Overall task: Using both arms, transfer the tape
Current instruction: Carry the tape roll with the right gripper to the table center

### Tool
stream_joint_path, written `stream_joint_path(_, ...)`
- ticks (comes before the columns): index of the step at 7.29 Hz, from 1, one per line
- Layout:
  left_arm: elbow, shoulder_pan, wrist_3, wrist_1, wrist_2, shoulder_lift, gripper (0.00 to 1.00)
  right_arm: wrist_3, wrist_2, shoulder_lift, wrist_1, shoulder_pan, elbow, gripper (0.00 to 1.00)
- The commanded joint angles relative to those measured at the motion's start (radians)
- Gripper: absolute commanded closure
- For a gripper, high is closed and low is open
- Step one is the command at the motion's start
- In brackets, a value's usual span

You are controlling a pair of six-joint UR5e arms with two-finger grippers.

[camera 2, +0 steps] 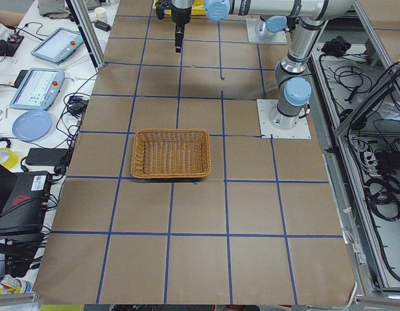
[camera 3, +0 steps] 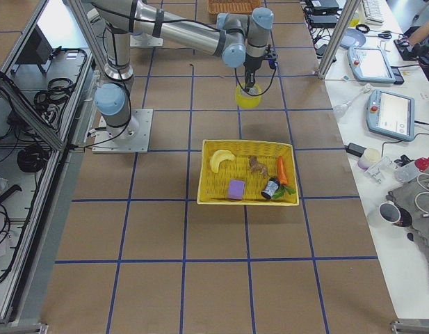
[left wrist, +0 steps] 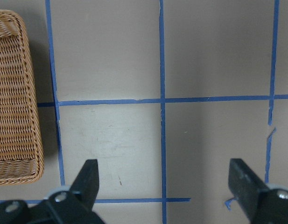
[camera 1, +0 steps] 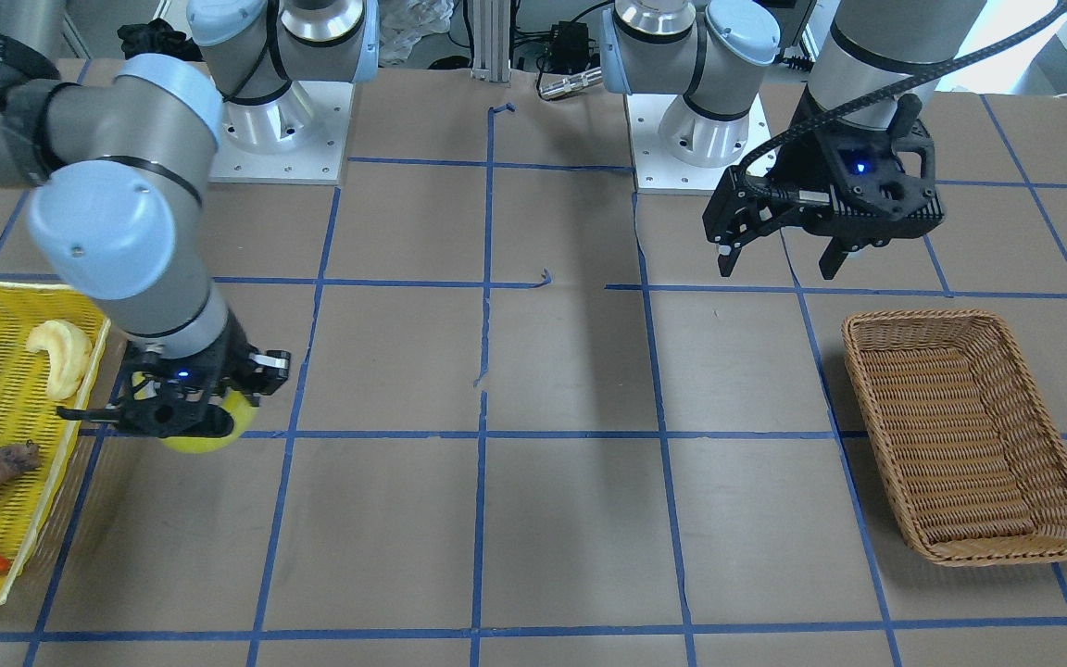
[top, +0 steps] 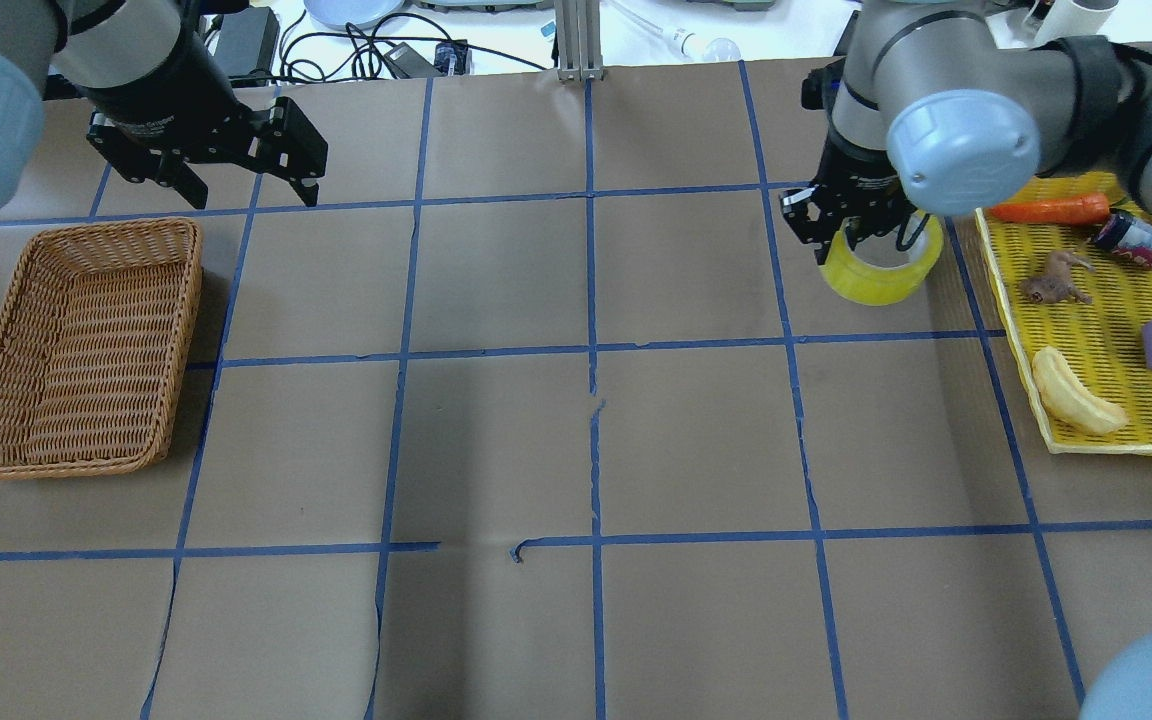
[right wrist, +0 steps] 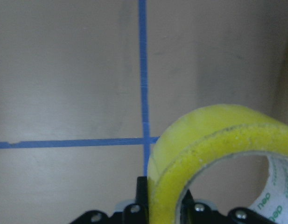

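Tape (top: 881, 278), pinched by one wall in right gripper (top: 858, 238) at right end of table (top: 696, 450) beside tray (top: 1116, 446), could swing or slip in transit; left gripper (top: 251, 195) hangs wide open, empty, near left end.

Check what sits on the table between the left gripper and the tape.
Nothing: in the overhead view, only bare brown table paper with blue grid lines runs from the left gripper to the tape.

Bright, diffuse light from above falls on the desk (top: 696, 440), with a soft, broad shadow across its middle. Beyond its far edge the overhead view is washed out white. Close to the right wrist camera, the tape (right wrist: 204, 140) looks soft and grainy.
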Motion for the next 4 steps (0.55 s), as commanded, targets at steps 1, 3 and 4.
stream_joint_path(1,-0.001,-0.001,-0.001,0.0,0.0,0.0,0.0,0.276,0.036,0.113,-0.042,0.189,-0.078,0.97)
stream_joint_path(3,-0.001,0.001,0.004,0.0,0.0,0.0,0.0,0.326,0.138,0.243,-0.16,0.213,-0.162,0.98)
stream_joint_path(4,0.0,0.001,0.004,0.0,0.0,0.0,0.0,0.337,0.143,0.312,-0.198,0.222,-0.211,0.98)
